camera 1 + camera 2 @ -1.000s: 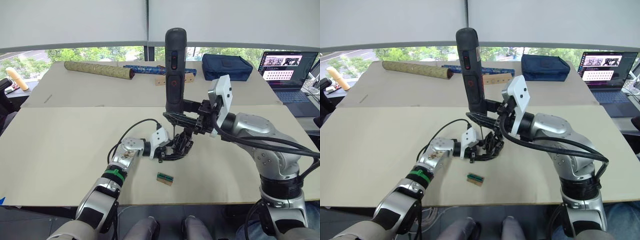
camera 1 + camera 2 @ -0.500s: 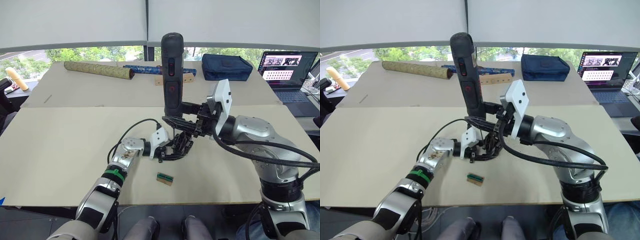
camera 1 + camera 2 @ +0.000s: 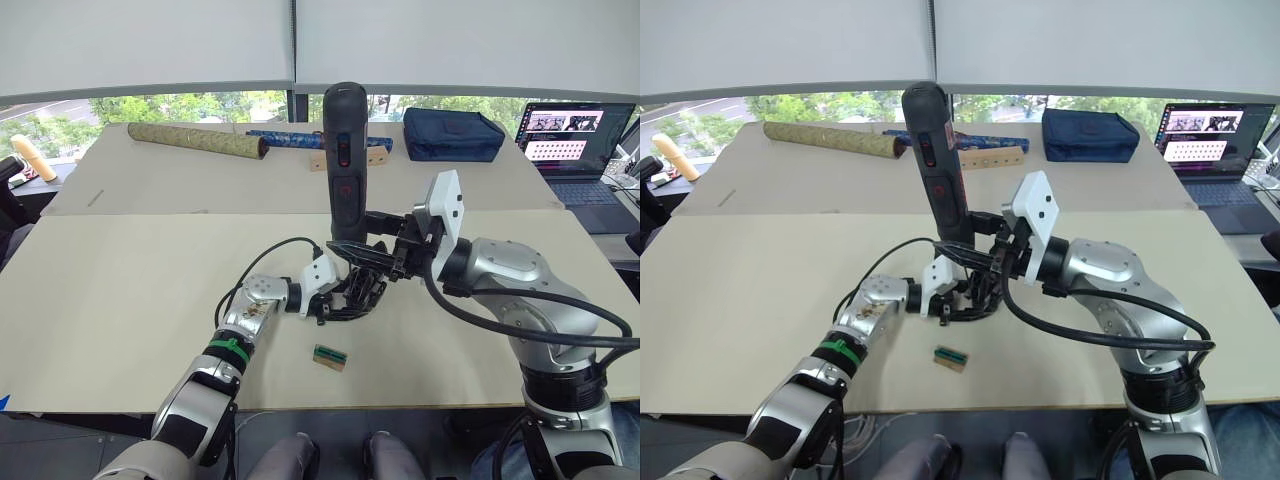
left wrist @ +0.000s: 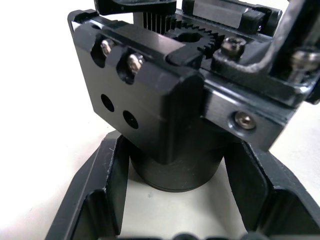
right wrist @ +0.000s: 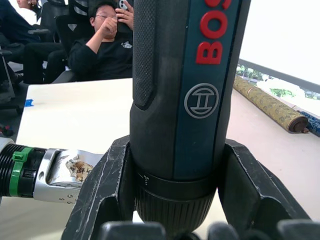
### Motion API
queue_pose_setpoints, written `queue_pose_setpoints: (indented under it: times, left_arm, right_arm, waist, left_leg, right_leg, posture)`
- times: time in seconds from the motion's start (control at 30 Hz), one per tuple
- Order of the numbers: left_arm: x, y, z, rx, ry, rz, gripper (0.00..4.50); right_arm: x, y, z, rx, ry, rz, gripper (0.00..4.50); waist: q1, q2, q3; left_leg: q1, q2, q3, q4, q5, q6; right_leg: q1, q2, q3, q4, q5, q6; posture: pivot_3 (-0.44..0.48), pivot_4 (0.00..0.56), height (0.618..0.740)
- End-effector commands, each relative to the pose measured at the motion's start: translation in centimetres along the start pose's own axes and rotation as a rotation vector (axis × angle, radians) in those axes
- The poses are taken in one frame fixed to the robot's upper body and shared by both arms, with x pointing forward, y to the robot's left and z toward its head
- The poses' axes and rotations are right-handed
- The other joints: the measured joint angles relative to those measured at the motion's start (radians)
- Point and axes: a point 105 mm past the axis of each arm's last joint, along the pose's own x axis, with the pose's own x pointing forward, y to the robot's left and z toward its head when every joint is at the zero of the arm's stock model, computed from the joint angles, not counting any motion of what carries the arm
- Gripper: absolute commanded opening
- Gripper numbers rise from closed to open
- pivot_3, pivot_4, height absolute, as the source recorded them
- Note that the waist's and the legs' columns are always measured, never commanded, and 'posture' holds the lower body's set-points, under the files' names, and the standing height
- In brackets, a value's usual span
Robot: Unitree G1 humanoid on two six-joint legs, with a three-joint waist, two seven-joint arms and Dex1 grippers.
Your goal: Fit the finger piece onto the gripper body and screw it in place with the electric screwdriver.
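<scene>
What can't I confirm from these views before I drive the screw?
- Bit tip of the electric screwdriver: head views, hidden behind the right gripper.
- Finger piece: cannot pick it out; black parts merge at the gripper body.
- Which screw hole the bit meets: left wrist view, cut off at the edge.

Your two head views look forward and down over the desk [image 3: 120, 300], sharing the gripper body [image 3: 360, 290] at centre. Your left wrist view sits very close against it; your right wrist view hugs the electric screwdriver [image 5: 185, 100].
</scene>
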Motion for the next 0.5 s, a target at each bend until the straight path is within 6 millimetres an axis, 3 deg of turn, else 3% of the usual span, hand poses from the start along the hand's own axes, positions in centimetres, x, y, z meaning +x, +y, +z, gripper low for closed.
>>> queue_pose_setpoints:
  times: [0.03,0.5]
  left_arm:
    - [0.22,0.37,1.21,0.024,-0.030,0.007,2.28]
    - [0.23,0.41,1.28,0.023,-0.031,0.008,2.28]
  right_arm:
    - [0.00,0.44,1.84,-0.073,-0.063,0.013,1.91]
    - [0.00,0.17,1.54,-0.064,-0.052,0.007,1.91]
  waist:
    - [0.000,0.000,0.000]
    - [0.000,0.000,0.000]
  left_leg:
    - [0.000,0.000,0.000,0.000,0.000,0.000]
    - [0.000,0.000,0.000,0.000,0.000,0.000]
  right_leg:
    - [0.000,0.000,0.000,0.000,0.000,0.000]
    - [0.000,0.000,0.000,0.000,0.000,0.000]
  posture:
    - [0.000,0.150,0.740]
    - [0.000,0.150,0.740]
